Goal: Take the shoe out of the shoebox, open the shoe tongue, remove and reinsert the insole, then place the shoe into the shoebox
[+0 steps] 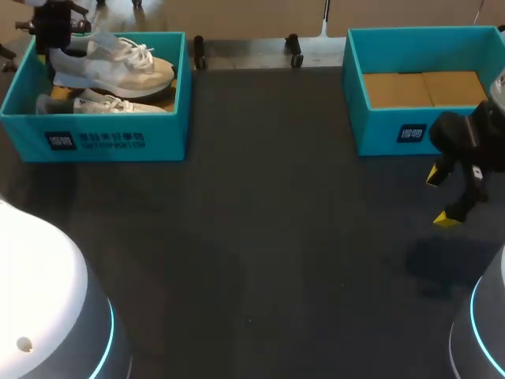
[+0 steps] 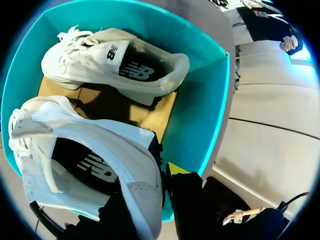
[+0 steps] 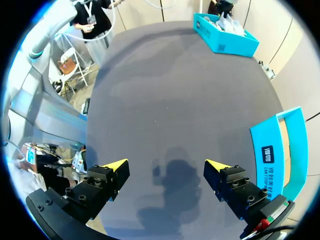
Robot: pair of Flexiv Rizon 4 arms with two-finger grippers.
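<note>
Left gripper [image 1: 57,41] seemingly grips the upper shoe [image 1: 118,67] over the left shoebox [image 1: 110,136]; right gripper [image 1: 440,197] hangs spread wide.

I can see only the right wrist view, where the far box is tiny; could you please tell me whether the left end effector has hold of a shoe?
Observer: Yes, the left end effector grips one shoe by its heel.
Operator: Thank you. Where is its pair?
Observer: The other shoe lies on the cardboard inside the left box, nearer the robot than the held one.
Operator: And what does the box beside me hold?
Observer: The right box shows a cardboard liner and no shoe.
</note>
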